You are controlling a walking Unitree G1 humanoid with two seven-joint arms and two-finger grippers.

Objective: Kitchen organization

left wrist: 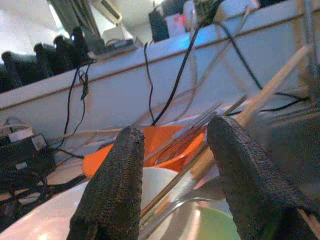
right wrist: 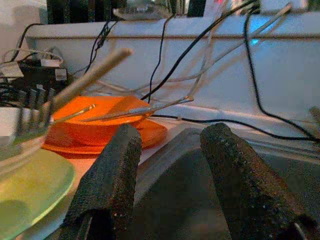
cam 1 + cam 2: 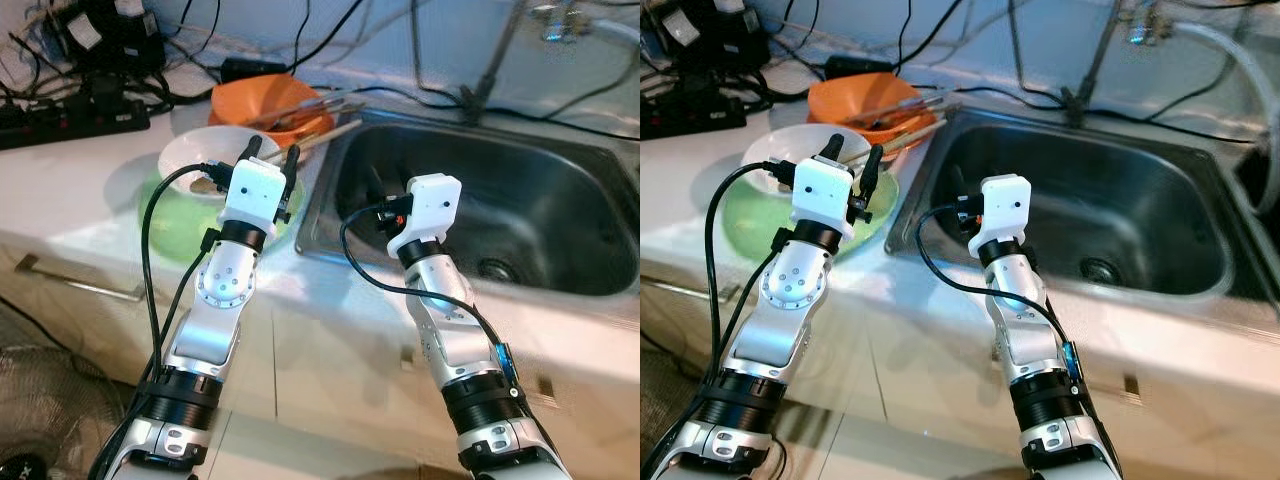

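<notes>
The steel sink (image 3: 560,215) served as the anchor of the scene: its basin was bare metal with a drain (image 3: 493,268) low toward its near wall. To the robot's left of the sink, on the pale table (image 3: 70,190), stood the dishes. An orange bowl (image 3: 262,100) sat nearest the sink's far-left corner, holding several utensils (image 3: 300,112) whose handles leaned out over the sink's rim. Touching it on the near side was a white bowl (image 3: 195,155) with a spoon-like piece inside, and that bowl rested on a green plate (image 3: 170,225) lying flat beside the sink's left rim. A wooden-handled tool (image 3: 335,132) bridged from the bowls to the sink's corner.

The left gripper (image 3: 272,152) hovered over the white bowl and green plate, its black fingers (image 1: 112,195) spread apart with nothing between them. The right gripper (image 2: 170,175) was held over the sink's left part, just inside the rim, its fingers (image 2: 107,185) likewise parted and empty.

Behind the dishes, farther from the sink, black cables and a power strip (image 3: 75,115) crowded the table's back. Cables (image 3: 440,85) also ran along the wall behind the sink. The near strip of table in front of the sink lay bare down to its front edge.
</notes>
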